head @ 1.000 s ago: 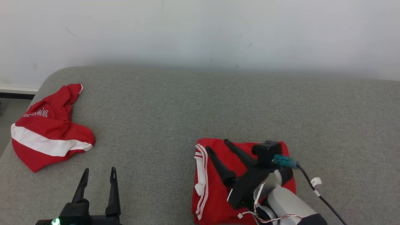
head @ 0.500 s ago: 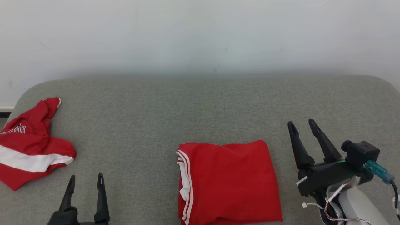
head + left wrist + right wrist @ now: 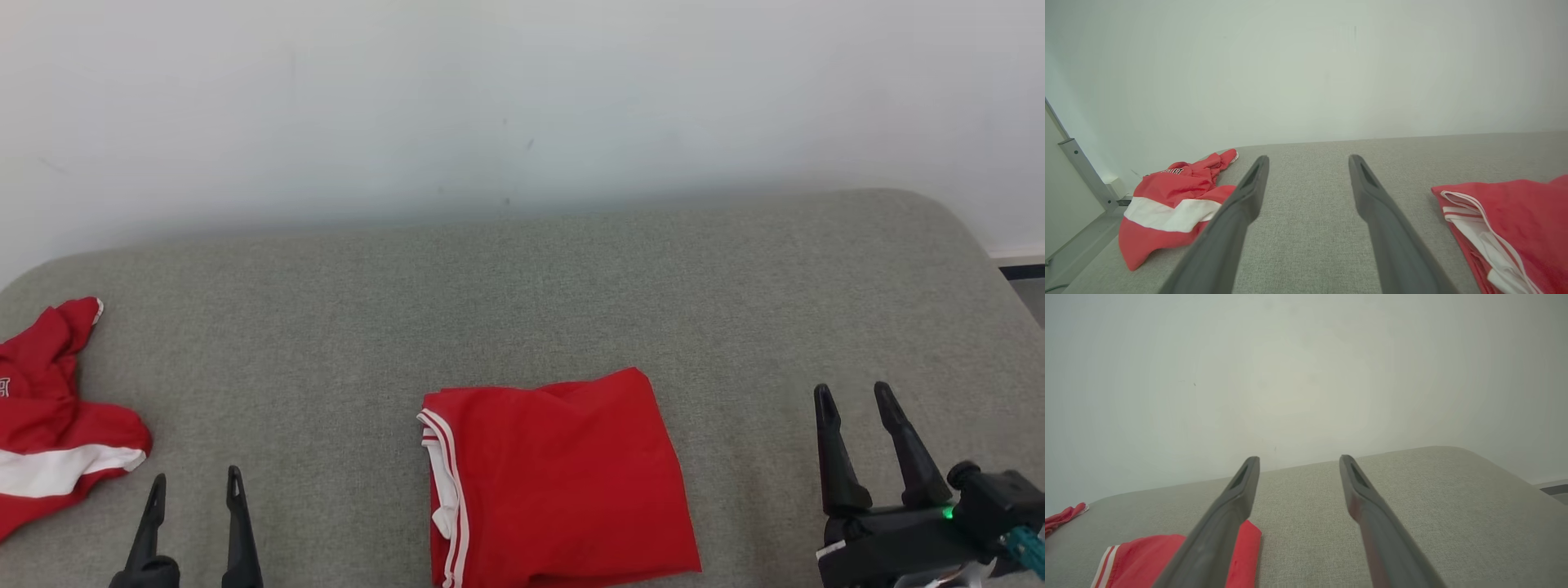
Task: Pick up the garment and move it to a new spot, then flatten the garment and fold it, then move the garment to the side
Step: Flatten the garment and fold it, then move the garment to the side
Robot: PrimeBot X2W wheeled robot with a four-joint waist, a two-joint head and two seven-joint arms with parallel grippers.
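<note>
both pincers wide and empty, folded red garment lying between them

we are looking down at a grey padded surface [image 3: 522,294] running up to a plain pale wall [image 3: 522,98]. the folded red garment [image 3: 555,482] is lying flat on it at the near middle, as a rough rectangle. its white-striped trim is showing along the left edge, and its near edge is running off the bottom of the head view.

the left pincer [image 3: 196,475] is hanging at the lower left with its fingers pointing up the view, spread wide and gripping nothing. it is sitting apart from the folded red garment, with bare grey fabric between them. in the left wrist view the same trim edge is showing at the right, clear of the fingers.

the right pincer [image 3: 853,389] is hovering at the lower right, also spread wide and empty, well off the garment's right edge. a small green light [image 3: 947,513] is glowing on its body. in the right wrist view its left finger is crossing in front of a corner of the red cloth; we cannot tell contact from that view, but the head view is showing a gap.

a crumpled red garment [image 3: 57,441] with a white band is lying at the far left edge of the padded surface, well apart from the folded one and partly cut off by the frame. in the left wrist view a grey metal post [image 3: 1081,171] is standing beyond it.
</note>
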